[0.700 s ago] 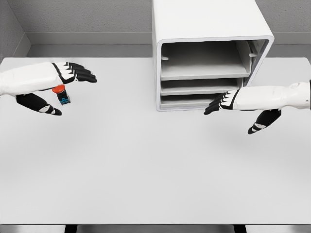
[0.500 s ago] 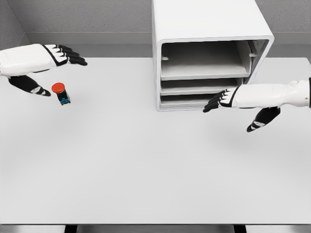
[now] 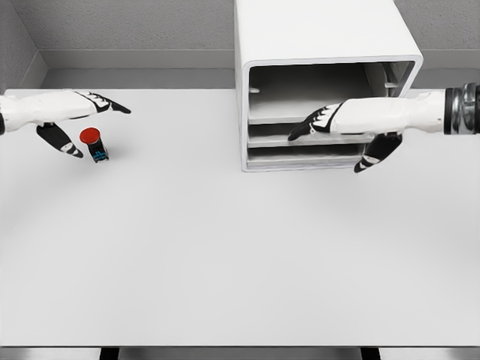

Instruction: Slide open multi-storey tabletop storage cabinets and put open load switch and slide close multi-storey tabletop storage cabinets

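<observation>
Cabinet: your white multi-storey cabinet (image 3: 315,37) stands at the 12 to 1 o'clock part of the table (image 3: 225,255), front open toward you, three shelf levels showing, no drawer pulled out that you can see.
Upper bay: the tall top opening (image 3: 315,90) shows a bare shelf floor and rails on the right inner wall.
Lower trays: two thin tray fronts (image 3: 300,154) are stacked under it, flush with the frame.
Switch: your load switch (image 3: 94,145), red round cap on a dark body with a blue mark, sits on the table at 9 o'clock, well apart from the cabinet, tilted slightly.
Left hand: your left hand (image 3: 71,112) comes in from 9 o'clock and hovers just above and beside the switch. Fingers stretched out flat toward 3 o'clock, thumb hanging down just left of the red cap, gripping nothing. Whether the thumb touches the switch you cannot tell.
Right hand: your right hand (image 3: 337,124) comes in from 3 o'clock and lies across the cabinet front at the middle shelf edge. Fingers extended toward 9 o'clock and spread loose, thumb dropped below toward the lower trays, holding nothing. Contact with the shelf edge cannot be told.
Table: plain white, grey wall behind.
</observation>
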You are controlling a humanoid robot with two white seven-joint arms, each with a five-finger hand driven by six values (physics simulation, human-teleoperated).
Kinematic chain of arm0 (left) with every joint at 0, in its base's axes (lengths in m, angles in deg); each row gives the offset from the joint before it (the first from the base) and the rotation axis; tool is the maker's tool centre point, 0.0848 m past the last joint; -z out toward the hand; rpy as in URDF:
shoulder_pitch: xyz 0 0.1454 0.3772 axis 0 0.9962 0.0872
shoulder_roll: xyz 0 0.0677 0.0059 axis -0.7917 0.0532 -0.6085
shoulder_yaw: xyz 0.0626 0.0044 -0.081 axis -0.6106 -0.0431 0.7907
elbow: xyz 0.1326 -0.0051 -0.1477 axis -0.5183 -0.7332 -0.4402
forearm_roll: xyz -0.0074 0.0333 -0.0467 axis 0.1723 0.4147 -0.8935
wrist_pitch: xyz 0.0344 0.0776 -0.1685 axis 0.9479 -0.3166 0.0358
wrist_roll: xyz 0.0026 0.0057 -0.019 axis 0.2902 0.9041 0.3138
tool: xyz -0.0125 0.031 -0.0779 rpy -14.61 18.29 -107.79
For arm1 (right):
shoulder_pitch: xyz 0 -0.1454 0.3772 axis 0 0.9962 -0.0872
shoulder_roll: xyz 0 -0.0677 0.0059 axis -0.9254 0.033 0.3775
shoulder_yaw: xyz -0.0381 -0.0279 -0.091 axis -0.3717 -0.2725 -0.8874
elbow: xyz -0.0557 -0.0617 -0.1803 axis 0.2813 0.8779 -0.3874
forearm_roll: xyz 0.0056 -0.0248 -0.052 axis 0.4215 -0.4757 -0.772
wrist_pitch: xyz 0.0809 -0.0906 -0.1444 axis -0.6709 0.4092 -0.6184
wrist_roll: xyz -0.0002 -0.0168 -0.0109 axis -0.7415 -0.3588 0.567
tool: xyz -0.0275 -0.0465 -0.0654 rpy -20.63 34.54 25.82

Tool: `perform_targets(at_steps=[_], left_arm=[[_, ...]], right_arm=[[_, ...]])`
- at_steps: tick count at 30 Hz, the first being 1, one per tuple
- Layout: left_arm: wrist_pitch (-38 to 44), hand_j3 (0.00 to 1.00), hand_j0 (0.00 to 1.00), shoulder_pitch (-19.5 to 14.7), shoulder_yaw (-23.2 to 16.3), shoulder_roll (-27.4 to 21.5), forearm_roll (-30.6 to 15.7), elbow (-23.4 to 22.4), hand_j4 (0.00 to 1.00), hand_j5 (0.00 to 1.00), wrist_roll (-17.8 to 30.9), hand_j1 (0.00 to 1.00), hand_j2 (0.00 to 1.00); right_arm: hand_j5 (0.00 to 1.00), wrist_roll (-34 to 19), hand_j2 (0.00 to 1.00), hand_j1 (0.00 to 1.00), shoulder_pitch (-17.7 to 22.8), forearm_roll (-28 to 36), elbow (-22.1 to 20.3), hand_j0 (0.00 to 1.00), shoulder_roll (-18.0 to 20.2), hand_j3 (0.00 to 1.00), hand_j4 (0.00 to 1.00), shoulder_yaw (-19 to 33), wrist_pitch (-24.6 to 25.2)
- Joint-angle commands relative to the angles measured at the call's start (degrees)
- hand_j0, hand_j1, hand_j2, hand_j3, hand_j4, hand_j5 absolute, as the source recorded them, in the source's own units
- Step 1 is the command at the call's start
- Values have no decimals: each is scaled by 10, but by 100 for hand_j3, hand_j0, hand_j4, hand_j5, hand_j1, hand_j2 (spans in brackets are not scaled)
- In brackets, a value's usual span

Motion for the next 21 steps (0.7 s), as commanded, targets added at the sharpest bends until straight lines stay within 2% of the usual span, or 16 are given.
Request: perform_targets(at_steps=[1, 4, 6, 7, 12, 16, 21], left_arm=[[1, 100, 100, 0, -11, 13, -3, -29, 100, 100, 0, 100, 100], [1, 100, 100, -3, -14, 18, -1, -31, 100, 100, 0, 100, 100], [1, 100, 100, -3, -14, 20, 4, -38, 100, 100, 0, 100, 100], [1, 100, 100, -4, -14, 22, 17, -38, 100, 100, 0, 100, 100], [1, 100, 100, -8, -14, 27, 19, -51, 100, 100, 0, 100, 100], [1, 100, 100, -9, -14, 34, 20, -57, 100, 100, 0, 100, 100], [1, 100, 100, -15, -14, 42, 32, -92, 100, 100, 0, 100, 100]], right_arm=[[100, 0, 100, 100, 0, 2, 13, 100, -14, 100, 100, 0, 37], [100, 0, 100, 100, 1, 3, 44, 100, -33, 100, 100, 0, 57], [100, 0, 100, 100, 1, 4, 59, 100, -33, 100, 100, 0, 64], [100, 0, 100, 100, 2, 4, 59, 100, -33, 100, 100, 0, 81], [100, 0, 100, 100, -6, 3, 61, 100, -41, 100, 100, 0, 109], [100, 0, 100, 100, -7, 2, 74, 100, -58, 100, 100, 0, 112], [100, 0, 100, 100, -7, -5, 82, 100, -66, 100, 100, -2, 113]])
